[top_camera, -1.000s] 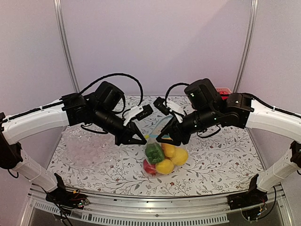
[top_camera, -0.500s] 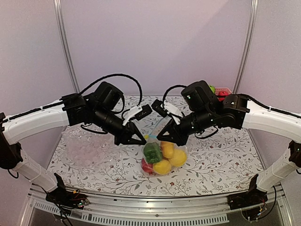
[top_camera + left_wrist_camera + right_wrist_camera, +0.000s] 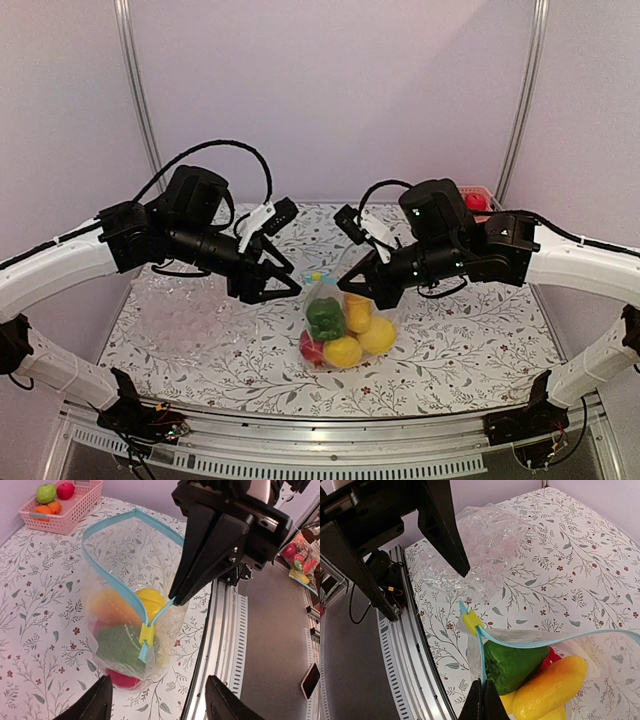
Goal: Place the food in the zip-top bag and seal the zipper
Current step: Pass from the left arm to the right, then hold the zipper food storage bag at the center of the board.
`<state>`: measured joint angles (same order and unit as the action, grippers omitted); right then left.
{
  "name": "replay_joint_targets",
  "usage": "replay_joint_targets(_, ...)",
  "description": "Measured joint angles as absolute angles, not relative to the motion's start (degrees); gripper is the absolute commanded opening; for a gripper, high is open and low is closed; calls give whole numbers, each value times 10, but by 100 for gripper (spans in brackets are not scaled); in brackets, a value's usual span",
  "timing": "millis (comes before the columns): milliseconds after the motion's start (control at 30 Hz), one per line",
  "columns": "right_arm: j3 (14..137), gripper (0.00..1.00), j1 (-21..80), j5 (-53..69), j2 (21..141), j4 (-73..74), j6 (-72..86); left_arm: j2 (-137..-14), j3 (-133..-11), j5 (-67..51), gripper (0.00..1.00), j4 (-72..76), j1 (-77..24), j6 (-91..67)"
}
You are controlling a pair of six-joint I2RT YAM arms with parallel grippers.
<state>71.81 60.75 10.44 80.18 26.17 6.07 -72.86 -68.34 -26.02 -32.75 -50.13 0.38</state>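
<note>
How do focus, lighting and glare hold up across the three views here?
Top external: even, soft light, sharp throughout. Left wrist: the zip-top bag is crisp, while the left gripper looks soft at the bottom edge. Right wrist: the left gripper reads nearly black, its detail lost; small glints on the crumpled clear plastic.

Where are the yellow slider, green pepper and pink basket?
yellow slider (image 3: 471, 622): right wrist view, its middle.
green pepper (image 3: 512, 662): right wrist view, its top.
pink basket (image 3: 82, 505): left wrist view, side wall.
</note>
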Motion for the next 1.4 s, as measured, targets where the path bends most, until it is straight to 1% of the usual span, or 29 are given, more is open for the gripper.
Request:
replay_joint_targets(100, 717, 0, 608, 95, 800, 251, 70, -735, -683, -257, 65, -320, -503, 4)
replay_joint_targets(167, 716, 0, 608, 92, 800, 246, 76, -743, -682, -255, 62, -317, -505, 4)
replay_joint_targets(267, 714, 0, 608, 91, 800, 239, 81, -755, -677, -253, 44, -308, -506, -4)
replay_joint_targets(300, 714, 0, 608, 91, 800, 237, 82, -759, -677, -254, 41, -305, -507, -5)
replay_joint_targets(500, 712, 0, 608, 95, 800, 230, 86, -781, -675, -249, 39, -293, -507, -20)
replay_joint_targets(633, 712, 0, 608, 98, 800, 229, 88, -791, -675, -254, 35, -285, -507, -29)
replay_joint_targets(967, 711, 0, 608, 110, 800, 226, 90, -796, -675, -274, 31, -266, -505, -43)
replay_joint_targets(1133, 711, 0, 608, 113, 800, 226, 91, -796, -675, -284, 19, -257, -501, -51)
replay_joint_targets(1300, 711, 0, 608, 112, 800, 226, 92, -796, -675, -291, 11, -256, -498, -57)
replay_joint_targets(1400, 711, 0, 608, 112, 800, 226, 93, -796, -675, -291, 3, -256, -498, -58)
